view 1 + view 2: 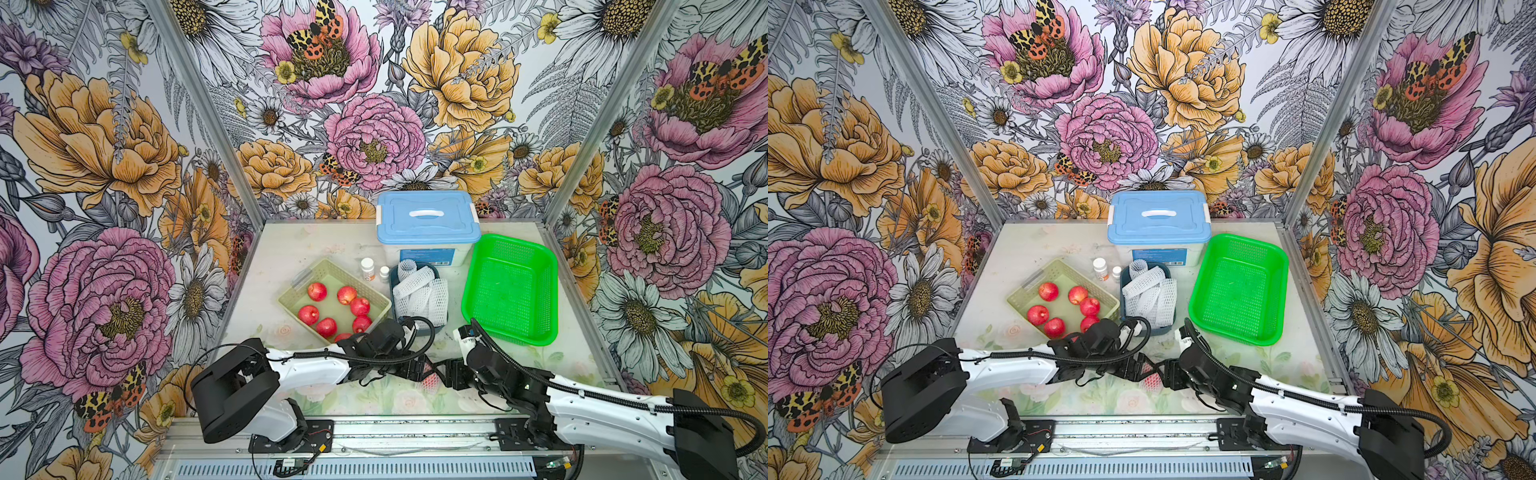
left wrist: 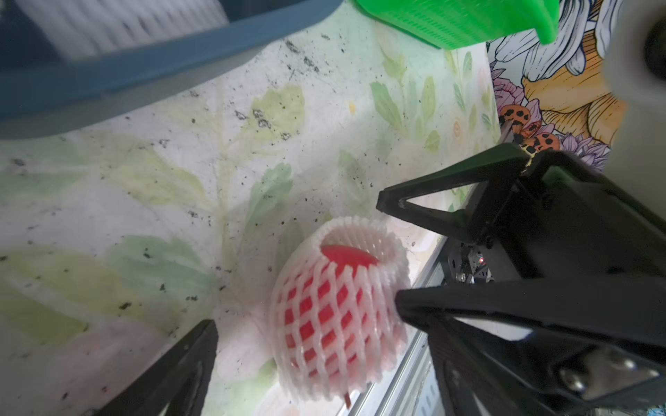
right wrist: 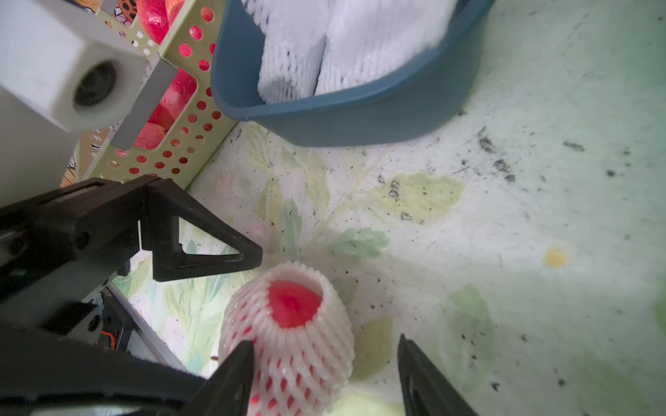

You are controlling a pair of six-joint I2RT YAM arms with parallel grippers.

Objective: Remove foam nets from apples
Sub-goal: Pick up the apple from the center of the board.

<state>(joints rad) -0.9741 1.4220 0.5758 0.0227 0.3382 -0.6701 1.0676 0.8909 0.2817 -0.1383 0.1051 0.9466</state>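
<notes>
Apple (image 3: 293,304) sits in its net (image 2: 360,230) on the table (image 3: 504,216), at lower centre in both top views, between the arms. The right gripper (image 3: 324,342) straddles the net's body. Its jaws are apart, one finger touches the foam, and nothing is pinched yet. The left gripper (image 2: 328,331) stands wide open at the opposite side.

Step in hand, I judge: taking hold of what looks like the last netted fruit. Next, one pinch should catch the frilly rim alone while the other steadies the fruit, then they pull apart.

The net is soft white diamond mesh, stretched tight. The apple is glossy and round, so it may roll. Higher in the frame, loose nets (image 1: 419,295) fill a blue tub (image 3: 360,119), and bare apples (image 1: 317,291) lie in a perforated tan basket (image 1: 365,289). A green lattice basket (image 1: 511,291) sits at right.
</notes>
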